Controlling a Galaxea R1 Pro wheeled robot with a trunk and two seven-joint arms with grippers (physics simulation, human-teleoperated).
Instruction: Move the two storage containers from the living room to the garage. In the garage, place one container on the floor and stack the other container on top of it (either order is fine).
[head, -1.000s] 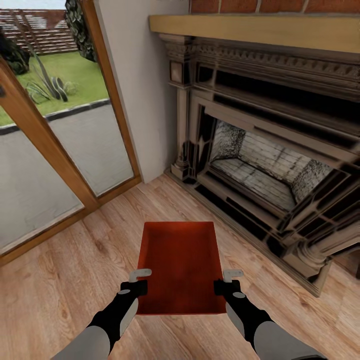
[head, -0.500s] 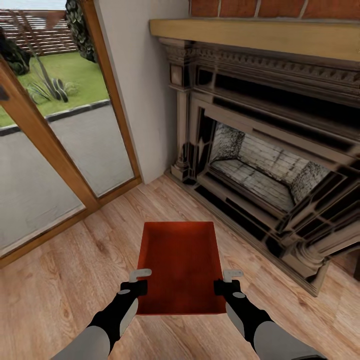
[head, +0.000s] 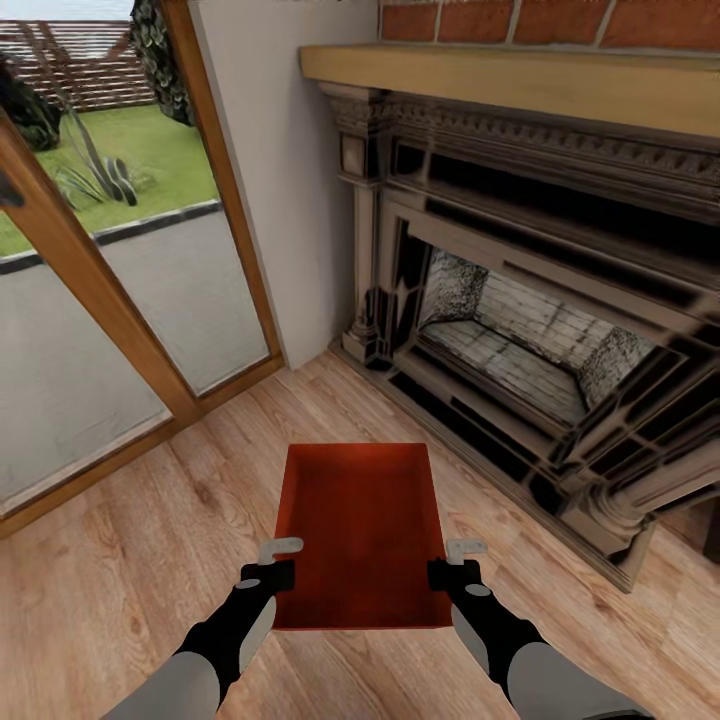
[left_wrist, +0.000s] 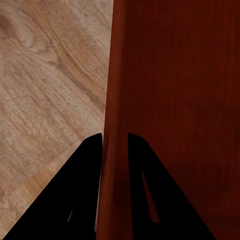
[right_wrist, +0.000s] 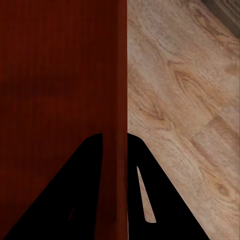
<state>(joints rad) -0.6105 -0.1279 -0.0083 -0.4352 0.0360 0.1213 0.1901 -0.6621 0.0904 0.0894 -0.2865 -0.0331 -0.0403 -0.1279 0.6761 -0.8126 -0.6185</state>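
Transport was the step in hand — we held one storage container (head: 362, 535) over the living room planks (head: 130, 560), left gripper (head: 281, 562) and right gripper (head: 452, 562) clamped on its side walls — the garage awaited.

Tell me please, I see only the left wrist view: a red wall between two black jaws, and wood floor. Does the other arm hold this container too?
Observer: Yes. The right gripper clamps the opposite long wall of the storage container; its jaws straddle that wall.
Operator: Is something inside the container?
Observer: No, the head view shows its bottom bare.
Operator: What stands ahead of the robot?
Observer: A dark ornate fireplace ahead to the right, and wood-framed glass doors to the left.
Operator: Is my left gripper near a corner?
Observer: The left gripper grips the long wall toward the robot's end.
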